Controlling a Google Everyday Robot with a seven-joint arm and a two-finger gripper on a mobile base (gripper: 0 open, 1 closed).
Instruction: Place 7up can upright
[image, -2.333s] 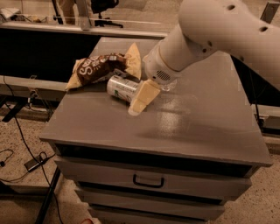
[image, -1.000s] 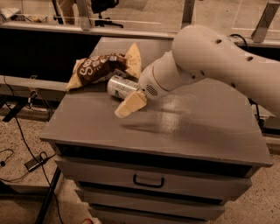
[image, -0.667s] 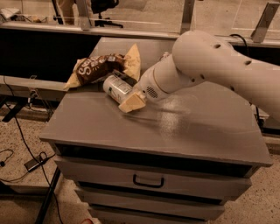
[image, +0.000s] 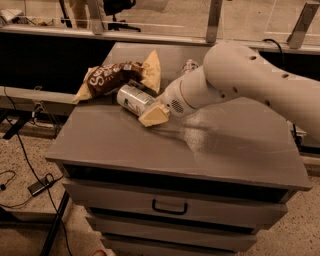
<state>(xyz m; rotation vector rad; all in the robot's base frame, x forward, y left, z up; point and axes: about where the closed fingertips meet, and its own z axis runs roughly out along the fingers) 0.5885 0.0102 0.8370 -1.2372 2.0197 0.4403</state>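
Note:
The 7up can (image: 131, 98) is silvery with a green logo. It lies tilted on its side at the back left of the grey cabinet top (image: 200, 150), its top end pointing left toward the snack bag. My gripper (image: 148, 111) is at the can's right end and closed on it. One cream finger (image: 155, 115) shows in front of the can; the other is hidden behind it. The white arm (image: 250, 80) comes in from the right.
A brown-and-yellow snack bag (image: 112, 76) lies just behind and left of the can, touching it. A clear plastic bottle (image: 189, 65) stands partly hidden behind the arm. Drawers with a handle (image: 170, 206) are below. Cables (image: 30, 185) lie on the floor at left.
The gripper swung left and down onto the can's right end. The can has shifted slightly left and tilted toward the snack bag.

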